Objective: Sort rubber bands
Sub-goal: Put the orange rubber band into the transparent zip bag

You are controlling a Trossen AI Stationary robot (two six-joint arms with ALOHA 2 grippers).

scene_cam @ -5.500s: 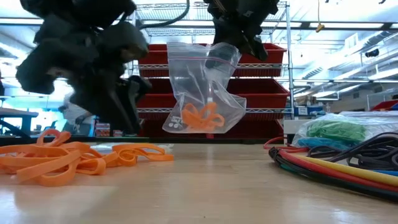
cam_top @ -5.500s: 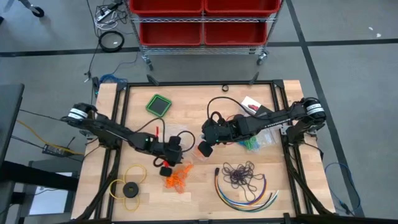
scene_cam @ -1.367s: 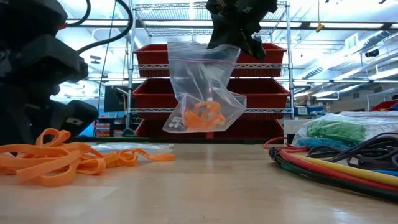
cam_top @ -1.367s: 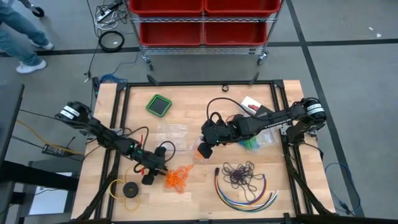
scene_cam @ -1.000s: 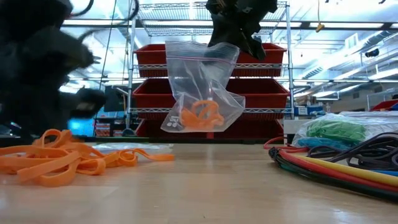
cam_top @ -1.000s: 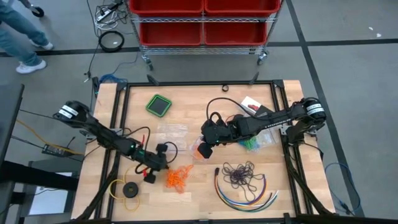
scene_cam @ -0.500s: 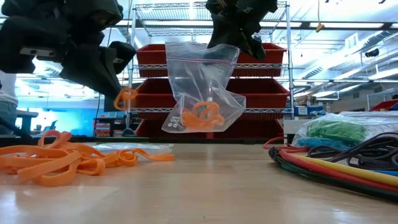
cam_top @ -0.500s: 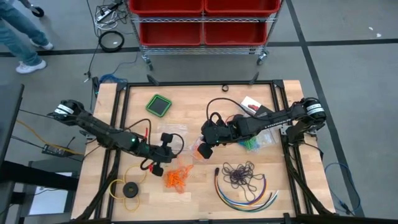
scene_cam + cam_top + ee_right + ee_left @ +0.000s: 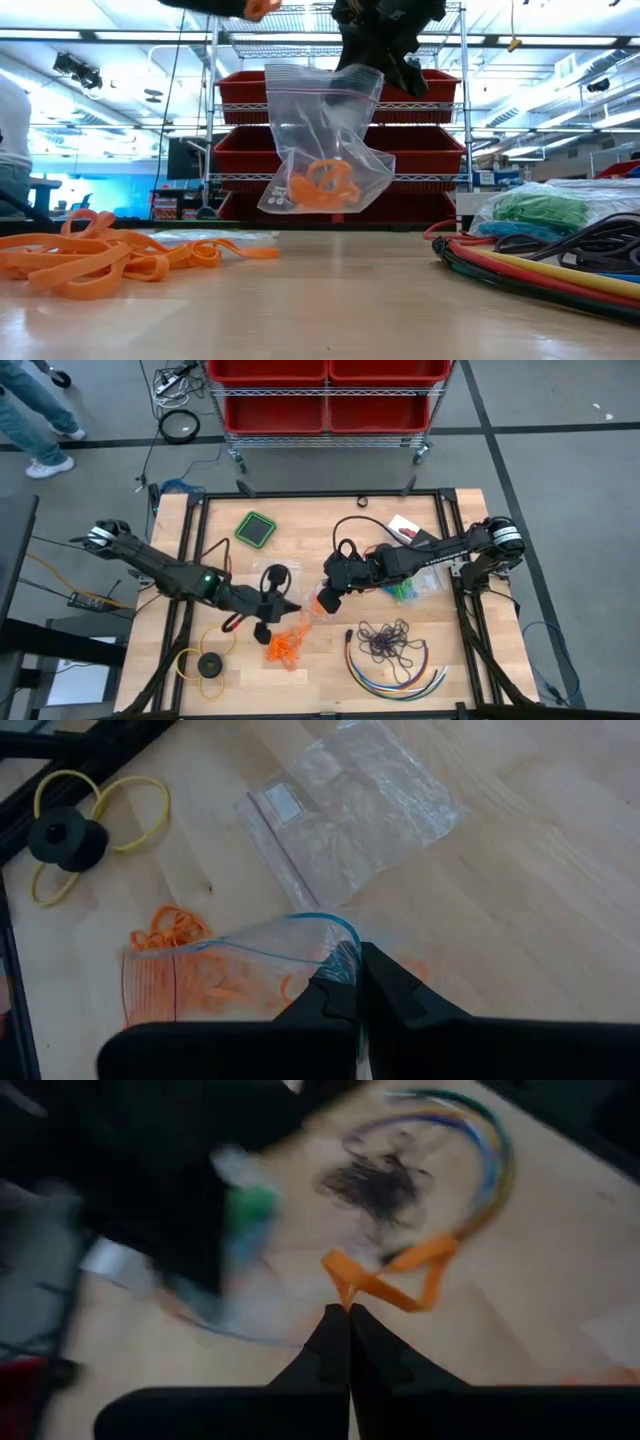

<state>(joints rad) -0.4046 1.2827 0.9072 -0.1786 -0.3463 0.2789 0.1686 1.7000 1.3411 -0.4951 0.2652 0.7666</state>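
A loose pile of orange rubber bands lies on the table near its front, also seen in the low view. My left gripper is raised above that pile, shut on one orange rubber band. My right gripper hangs mid-table, shut on a clear zip bag. The bag has orange bands in its bottom. Dark purple bands lie loose at the front right. Green bands sit in another clear bag on the right. My left gripper pinches one end of the orange band's loop between its two fingertips. The fingers slant downward toward the table's right. The rest of the loop sticks out beyond the fingertips, lifted clear of the table. My right gripper pinches the bag's top rim by the blue zip line between its two fingertips, slanting down from the right. One wall or both, I cannot tell. The bag hangs below the fingers, clear of the table, with its orange bands in the bottom.
An empty clear bag lies flat behind the pile. A yellow ring with a black disc sits front left and a green square object back left of centre. Curved multicoloured cables lie front right. A person's legs show beyond the table's far left.
My left gripper has risen from the orange pile with one orange band pinched in it. It has gone up and rightward toward the hanging bag, turning as it went, and has left the top of the low view. The pile and the bag have stayed put.
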